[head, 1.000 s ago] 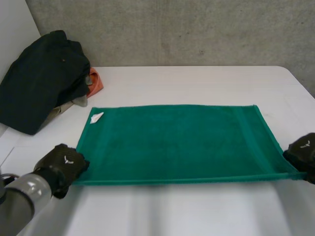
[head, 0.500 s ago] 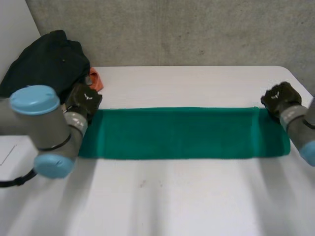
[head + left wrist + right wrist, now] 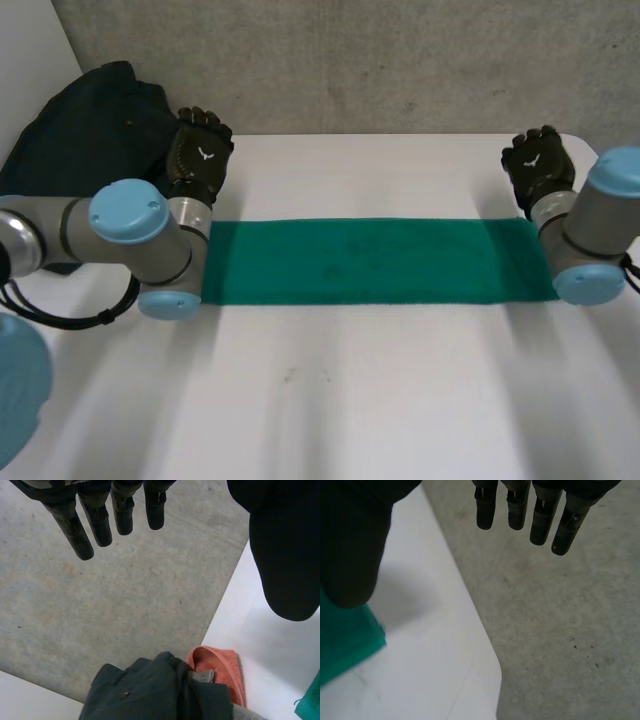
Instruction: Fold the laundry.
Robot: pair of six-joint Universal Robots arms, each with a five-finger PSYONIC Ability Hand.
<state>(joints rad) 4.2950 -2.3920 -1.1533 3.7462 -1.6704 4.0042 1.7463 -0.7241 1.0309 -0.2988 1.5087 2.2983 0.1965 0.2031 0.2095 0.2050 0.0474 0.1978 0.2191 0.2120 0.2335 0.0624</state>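
My left hand (image 3: 198,160) is raised with its fingers (image 3: 100,520) straight and spread, thumb held wide of them. It clamps nothing. My right hand (image 3: 538,165) is in the same condition: fingers (image 3: 520,507) straight, thumb apart, nothing held.

Around the left hand:
- Just beyond its fingertips sits a heap of dark, nearly black clothing (image 3: 150,690), against the table's far corner.
- A salmon-orange cloth (image 3: 217,667) is tucked against that heap, on the side toward the thumb.
- A grey concrete wall (image 3: 400,60) stands behind both hands.

Around the right hand:
- Beyond its fingertips the rounded corner of the white table (image 3: 470,680) ends, with grey concrete past it.

The task item is a green terry towel (image 3: 375,262). It lies flat on the table as a long narrow band, on the wrist side of both hands and touched by neither. Its long axis runs from my left arm to my right arm, parallel to the table's far edge. One corner (image 3: 350,635) shows below my right thumb. My left arm's light-blue-capped joint (image 3: 165,265) stands over the band's left short end, and my right arm's joint (image 3: 590,270) overlaps the right end.

Count: one towel, one dark heap, one orange cloth, two hands.
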